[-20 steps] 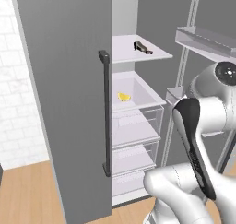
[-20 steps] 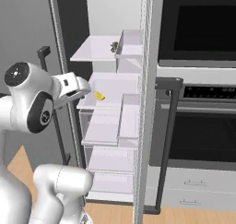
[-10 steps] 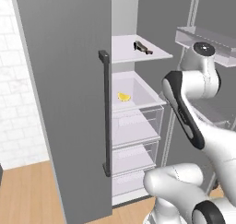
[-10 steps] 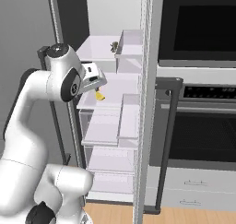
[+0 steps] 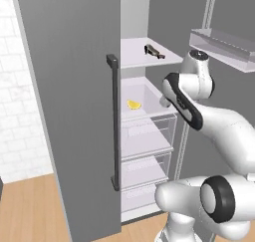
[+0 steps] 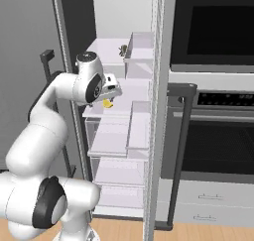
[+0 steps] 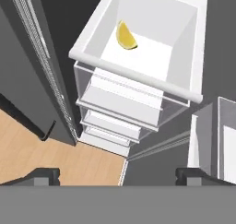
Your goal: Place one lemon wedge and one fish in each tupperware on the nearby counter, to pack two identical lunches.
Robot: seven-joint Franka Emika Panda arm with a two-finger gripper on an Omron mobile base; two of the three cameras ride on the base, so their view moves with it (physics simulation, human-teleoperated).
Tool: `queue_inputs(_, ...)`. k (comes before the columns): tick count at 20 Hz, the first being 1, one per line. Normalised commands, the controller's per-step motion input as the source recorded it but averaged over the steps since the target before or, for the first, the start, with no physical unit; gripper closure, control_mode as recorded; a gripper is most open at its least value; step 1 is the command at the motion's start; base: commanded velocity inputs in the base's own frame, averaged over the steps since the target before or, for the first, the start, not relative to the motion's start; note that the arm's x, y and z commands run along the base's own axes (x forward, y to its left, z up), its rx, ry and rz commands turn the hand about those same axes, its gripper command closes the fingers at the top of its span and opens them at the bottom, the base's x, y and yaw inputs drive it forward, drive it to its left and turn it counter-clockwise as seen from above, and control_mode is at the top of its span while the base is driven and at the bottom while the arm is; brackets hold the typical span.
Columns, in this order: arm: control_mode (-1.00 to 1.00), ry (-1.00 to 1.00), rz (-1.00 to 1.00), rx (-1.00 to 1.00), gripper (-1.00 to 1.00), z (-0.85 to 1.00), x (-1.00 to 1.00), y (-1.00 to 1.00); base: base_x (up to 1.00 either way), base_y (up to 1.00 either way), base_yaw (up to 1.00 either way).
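The fridge [image 5: 74,111] stands open, its right door swung wide. The claw [image 6: 112,93] hangs in front of the shelves, above the open drawer [image 7: 184,48], jaws spread full and holding nothing. A lemon wedge [image 7: 125,36] lies on the drawer's white floor, toward its far left; it also shows from the left [image 5: 133,104] and just under the claw from the right [image 6: 107,103]. A fish [image 5: 155,51] rests on the top shelf [image 5: 137,57], above the drawer. An oven [image 6: 218,150] stands right of the fridge.
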Motion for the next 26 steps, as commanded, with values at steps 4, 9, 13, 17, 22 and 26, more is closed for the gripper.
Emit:
queue_inputs(4, -1.00, -0.12, 0.01, 0.10, -1.00, -0.65, 0.32, 0.15, 0.00, 0.00, 0.00)
queue_inputs(9, -1.00, -0.10, 0.01, 0.05, -1.00, -0.27, 0.42, 0.06, 0.00, 0.00, 0.00)
queue_inputs(13, -1.00, 0.00, 0.02, 0.12, -1.00, 0.00, 0.64, 0.00, 0.00, 0.00, 0.00)
queue_inputs(17, -1.00, 0.00, 0.07, 0.13, -1.00, -0.05, 0.44, 0.03, 0.00, 0.00, 0.00)
queue_inputs(22, -1.00, 0.00, 0.07, 0.07, -1.00, -0.03, 0.11, 0.07, 0.00, 0.00, 0.00)
queue_inputs(26, -1.00, 0.00, 0.00, 0.00, -1.00, 0.00, 0.08, 0.26, 0.00, 0.00, 0.00)
